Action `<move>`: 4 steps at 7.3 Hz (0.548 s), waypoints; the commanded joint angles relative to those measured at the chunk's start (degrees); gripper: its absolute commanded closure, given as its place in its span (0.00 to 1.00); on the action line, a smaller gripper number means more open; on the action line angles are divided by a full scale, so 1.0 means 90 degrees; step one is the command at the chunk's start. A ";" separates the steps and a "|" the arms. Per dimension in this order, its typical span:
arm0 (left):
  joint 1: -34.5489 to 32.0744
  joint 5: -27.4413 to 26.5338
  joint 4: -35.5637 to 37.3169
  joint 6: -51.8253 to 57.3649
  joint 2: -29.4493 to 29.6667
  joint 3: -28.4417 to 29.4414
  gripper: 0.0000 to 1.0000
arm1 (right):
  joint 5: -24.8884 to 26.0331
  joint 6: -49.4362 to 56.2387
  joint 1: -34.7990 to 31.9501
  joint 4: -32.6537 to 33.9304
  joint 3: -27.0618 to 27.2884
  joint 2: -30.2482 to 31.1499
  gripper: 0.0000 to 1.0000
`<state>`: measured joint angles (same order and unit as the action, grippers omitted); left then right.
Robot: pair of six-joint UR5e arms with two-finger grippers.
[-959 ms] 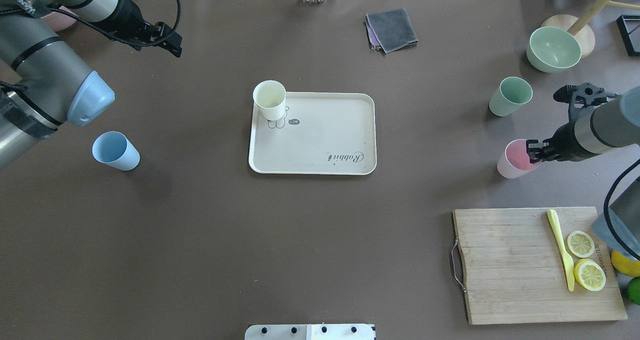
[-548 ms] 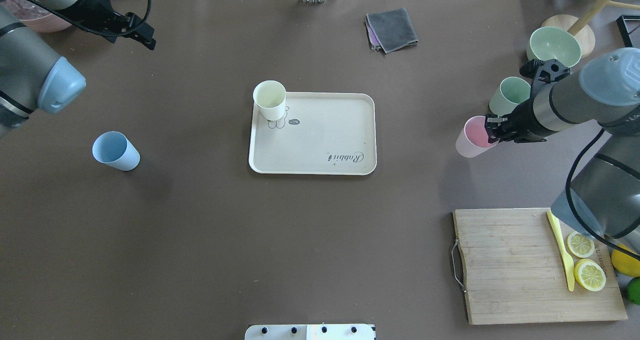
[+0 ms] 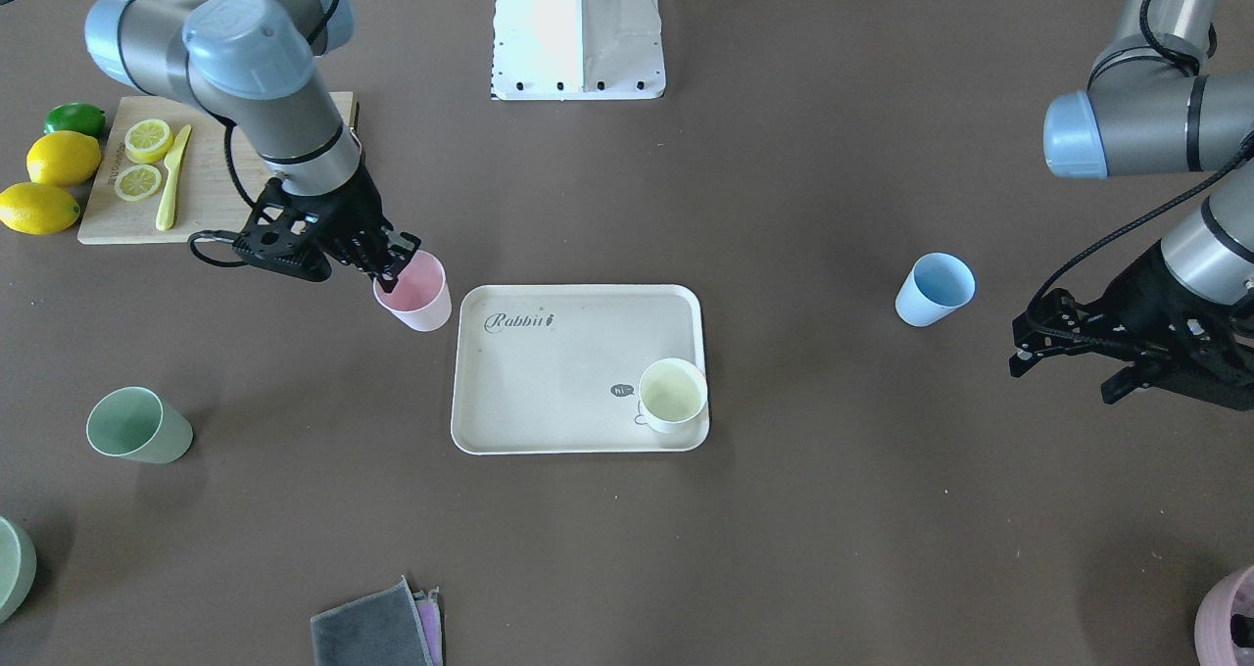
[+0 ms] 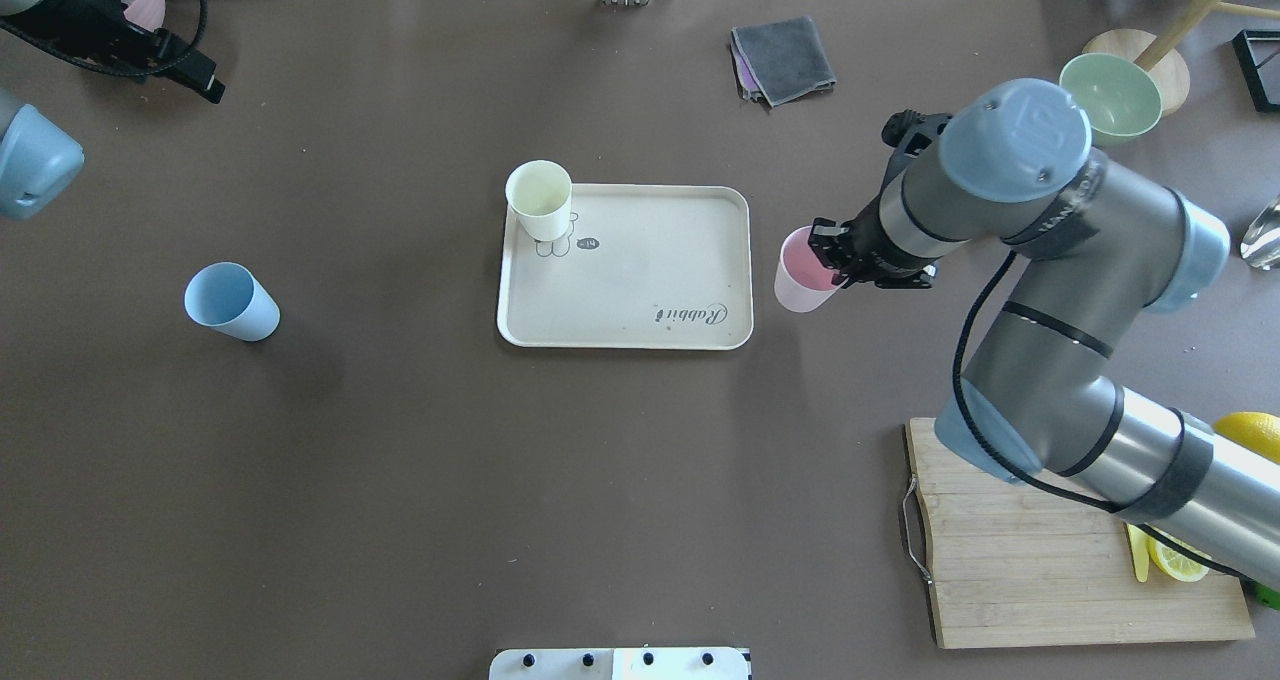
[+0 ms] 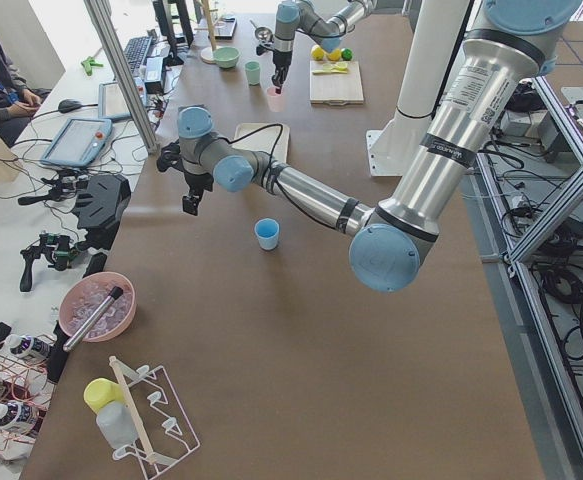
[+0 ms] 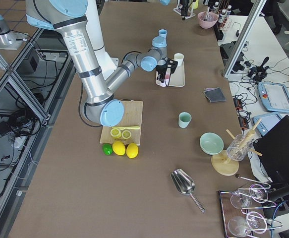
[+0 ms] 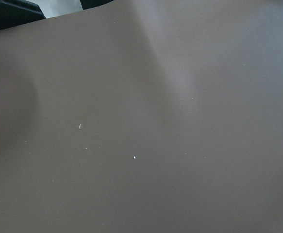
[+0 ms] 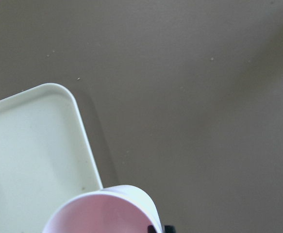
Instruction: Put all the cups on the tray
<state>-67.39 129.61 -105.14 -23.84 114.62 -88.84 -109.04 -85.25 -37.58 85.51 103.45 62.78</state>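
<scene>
Right jaws: clenched on the rim of the pink cup [image 4: 803,282]; I see it upright with its mouth up
Pink cup position: just beside the tray [image 4: 625,305], outside its short edge at the "Rabbit" lettering end, not over the rim
Left jaws: released and spread, grasping nothing, over bare surface [image 4: 400,460] on the robot's left, well apart from the tray
Cream-yellow cup [image 4: 540,200]: standing upright on the tray, in the corner by the bunny drawing
Light blue cup [image 4: 232,302]: upright on the surface, well to the robot's left of the tray
Sage green cup [image 3: 137,426]: upright on the surface on the robot's right, well apart from the tray; my overhead view hides it behind the right arm
Cutting board [image 4: 1010,560]: near the right arm's base, with lemon slices on it
</scene>
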 commanded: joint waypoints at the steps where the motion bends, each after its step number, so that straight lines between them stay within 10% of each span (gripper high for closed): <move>1: -0.0012 0.0003 -0.0027 0.0032 -0.0040 -0.0002 0.02 | 0.0416 -0.0294 0.0445 0.0060 -0.0778 -0.0879 1.00; 2: -0.0012 0.0003 -0.0027 0.0032 -0.0089 -0.0021 0.02 | 0.0416 -0.0274 0.0455 -0.0027 -0.1082 -0.1066 1.00; 4: -0.0012 -0.0006 -0.0027 0.0032 -0.0128 -0.0061 0.02 | 0.0445 -0.0226 0.0514 -0.0389 -0.1172 -0.1009 0.00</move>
<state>-67.50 129.62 -105.37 -23.56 113.69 -89.21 -105.28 -87.53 -33.28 83.45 93.79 53.96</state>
